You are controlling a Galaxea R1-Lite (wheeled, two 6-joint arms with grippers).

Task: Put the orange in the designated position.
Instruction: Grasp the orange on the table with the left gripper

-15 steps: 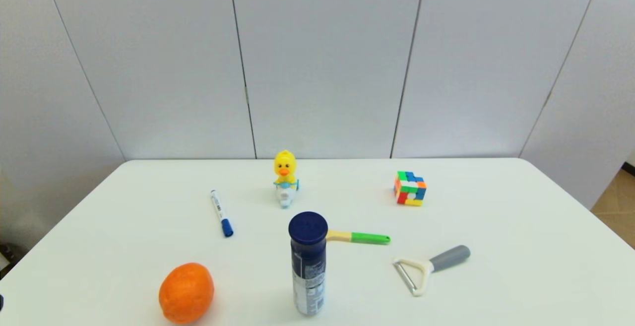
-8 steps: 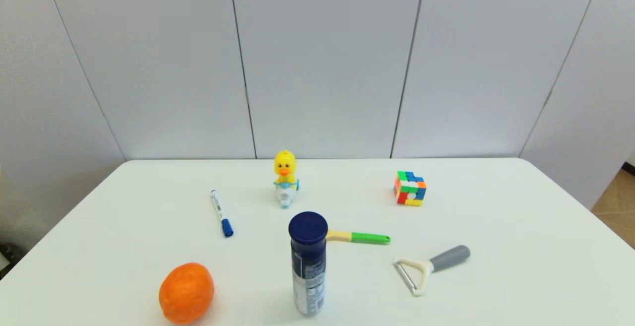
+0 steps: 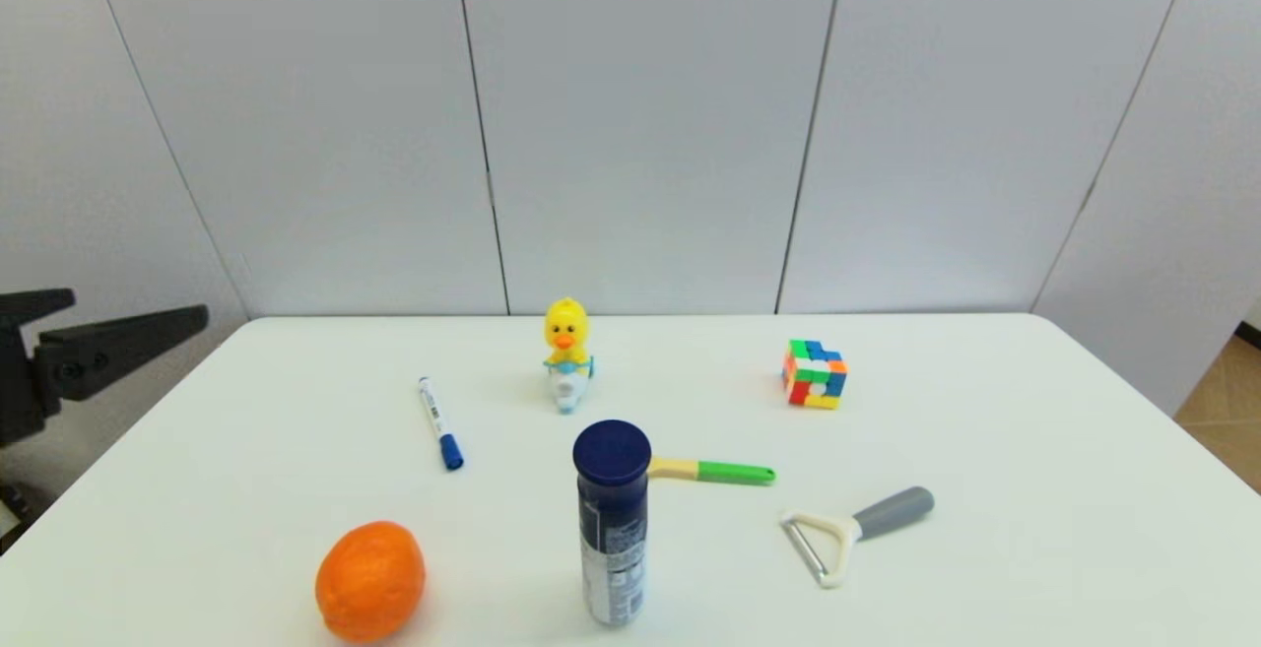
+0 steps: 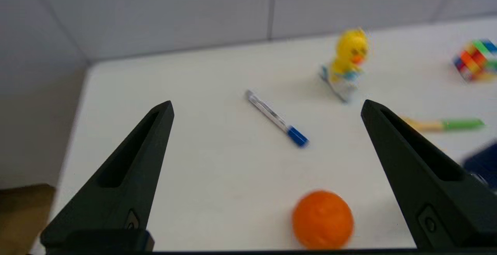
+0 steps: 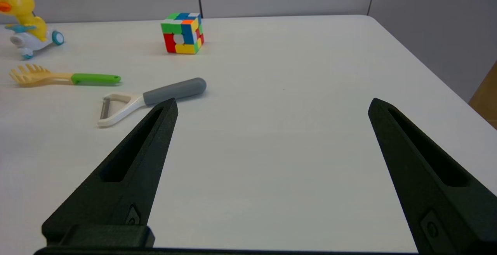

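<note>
The orange lies on the white table near its front left; the left wrist view shows the orange low between the fingers, some way off. My left gripper hovers open and empty at the table's far left edge, well above and left of the fruit; in its own view the left gripper has its fingers spread wide. My right gripper is open and empty over bare tabletop on the right side, out of the head view. The designated position carries no mark that sets it apart.
A dark blue can stands upright right of the orange. Farther back are a blue-capped marker, a yellow toy duck, a puzzle cube, a green-handled fork tool and a grey-handled peeler.
The left gripper has come into the head view at the left edge, where nothing showed before. The objects on the table have not moved.
</note>
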